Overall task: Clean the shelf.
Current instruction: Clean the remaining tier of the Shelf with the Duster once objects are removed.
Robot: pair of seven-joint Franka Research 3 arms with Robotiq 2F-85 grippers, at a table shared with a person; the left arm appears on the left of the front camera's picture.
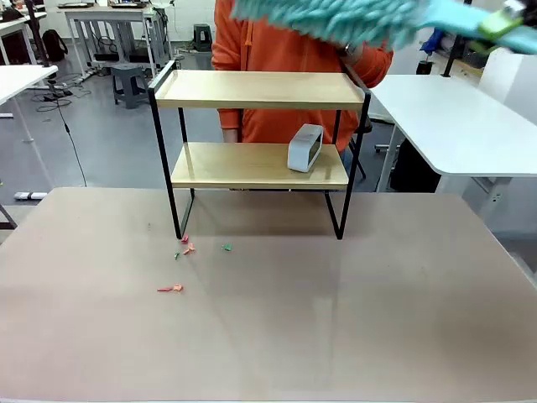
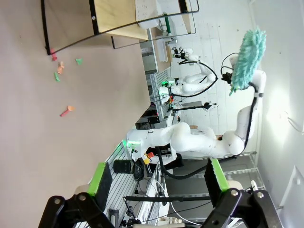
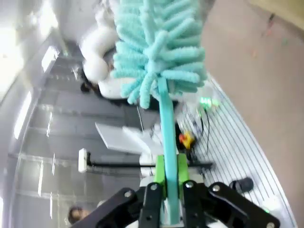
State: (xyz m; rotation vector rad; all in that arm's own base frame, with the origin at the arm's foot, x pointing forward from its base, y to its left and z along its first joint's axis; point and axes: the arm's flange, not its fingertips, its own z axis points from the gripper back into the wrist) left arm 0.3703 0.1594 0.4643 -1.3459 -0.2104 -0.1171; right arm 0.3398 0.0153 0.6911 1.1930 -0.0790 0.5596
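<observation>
The shelf (image 1: 252,91) stands at the table's far middle, with two light wooden boards in a black frame. A white boxy object (image 1: 304,148) sits on its lower board. My right gripper (image 1: 503,23) is high at the upper right, above the shelf, shut on the handle of a teal fluffy duster (image 1: 336,18). In the right wrist view, the right gripper (image 3: 168,187) clamps the duster (image 3: 159,47) handle between green pads. My left gripper (image 2: 156,190) is open and holds nothing. It looks across the table at the shelf (image 2: 118,19) and the raised duster (image 2: 247,57).
Small pink and green scraps (image 1: 186,245) lie on the beige tabletop (image 1: 336,319) by the shelf's front left leg, and one more scrap (image 1: 170,289) lies nearer. A person in an orange top (image 1: 285,50) stands right behind the shelf. A white table (image 1: 453,117) stands at the right.
</observation>
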